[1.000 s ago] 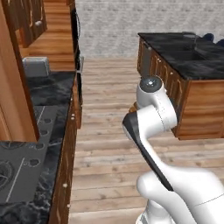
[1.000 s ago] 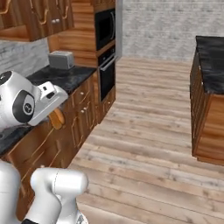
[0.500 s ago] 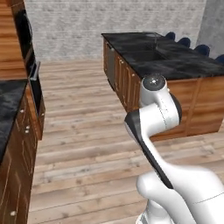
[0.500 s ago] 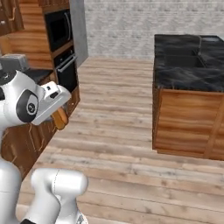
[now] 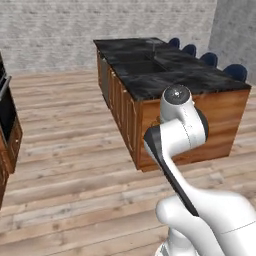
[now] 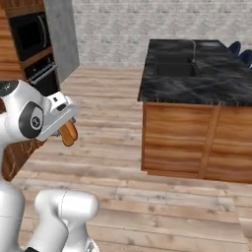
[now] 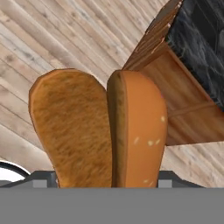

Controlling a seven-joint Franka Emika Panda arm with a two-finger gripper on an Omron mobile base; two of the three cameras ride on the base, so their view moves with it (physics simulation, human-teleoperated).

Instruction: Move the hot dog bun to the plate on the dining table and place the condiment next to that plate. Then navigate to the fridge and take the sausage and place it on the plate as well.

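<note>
The dining table (image 5: 165, 70) stands ahead of me across the plank floor (image 5: 65, 150), its near wooden corner facing me and its right side cut off in the right base view. A second ago wall cabinets filled the left side; the whole scene has swung round with my base. My gripper (image 6: 66, 129) is pinching the hot dog bun (image 7: 103, 131), which hangs below it, over bare floor, well apart from the table. My fingertips show on either side of the bun.
</note>
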